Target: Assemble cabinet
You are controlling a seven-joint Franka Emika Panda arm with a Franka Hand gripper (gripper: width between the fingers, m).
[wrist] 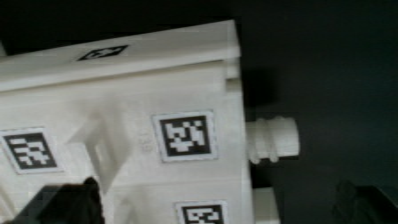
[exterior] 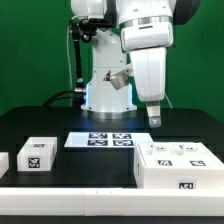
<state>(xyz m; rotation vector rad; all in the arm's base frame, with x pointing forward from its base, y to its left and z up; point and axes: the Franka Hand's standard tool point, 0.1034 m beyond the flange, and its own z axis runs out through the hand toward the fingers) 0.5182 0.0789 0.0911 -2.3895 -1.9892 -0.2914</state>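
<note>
The cabinet (exterior: 178, 163) is a large white box with square tags on its top and front, lying on the black table at the exterior view's right. My gripper (exterior: 154, 119) hangs just above its far left part and is not touching it. In the wrist view the cabinet (wrist: 143, 110) fills most of the picture, with several tags and a short ribbed white peg (wrist: 276, 138) sticking out of one side. The gripper (wrist: 205, 215) is open and empty, one dark finger (wrist: 63, 203) over the white body, the other hard to see against the dark table.
The marker board (exterior: 103, 140) lies flat in the middle of the table. A small white tagged block (exterior: 37, 153) stands at the exterior view's left, and part of another (exterior: 3, 160) shows at the left edge. The robot's base (exterior: 105, 90) stands behind.
</note>
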